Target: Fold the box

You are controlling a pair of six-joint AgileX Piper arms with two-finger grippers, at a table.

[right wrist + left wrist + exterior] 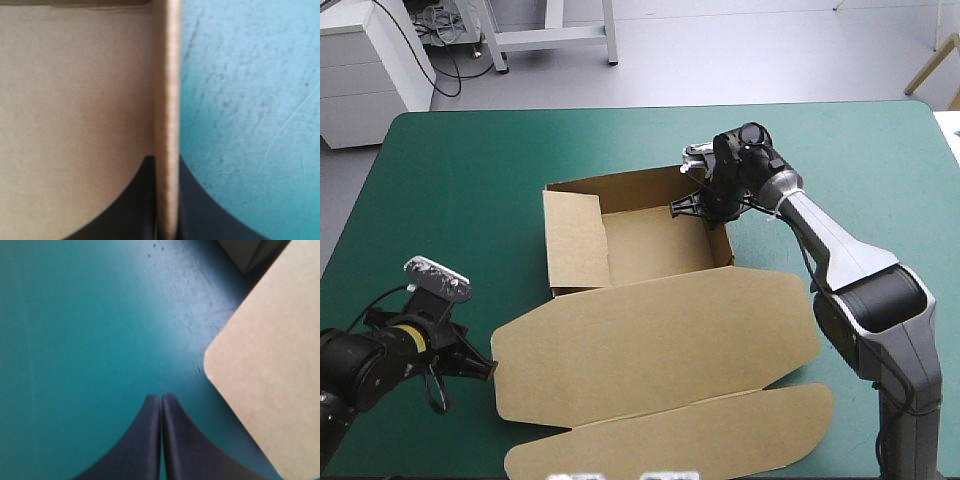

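- The left claw, two broad black fin-shaped fingers, is pressed together on nothing. It sits low over the teal-green-covered worktop, just beside the rounded left corner of the lid and apart from it in the wrist view.
- Left of the box the worktop lies bare out to its edge, so that claw has plenty of room to move.
- The box, a cut sheet of brown board, stands mid-worktop as a partly formed tray. Its back wall is up, and its left side panel slants rather than standing upright; I cannot tell whether it is tucked.
- The wide lid lies flat toward the near edge. Its front flap reaches almost to that edge, which leaves little room there.
- The right claw pinches the tray's upright right wall near the far corner, one finger inside and one outside.
- By my judgement the walls are raised, and what is left is tucking the side panels so they hold.
- Right of the box, open cover runs to the worktop's right edge.
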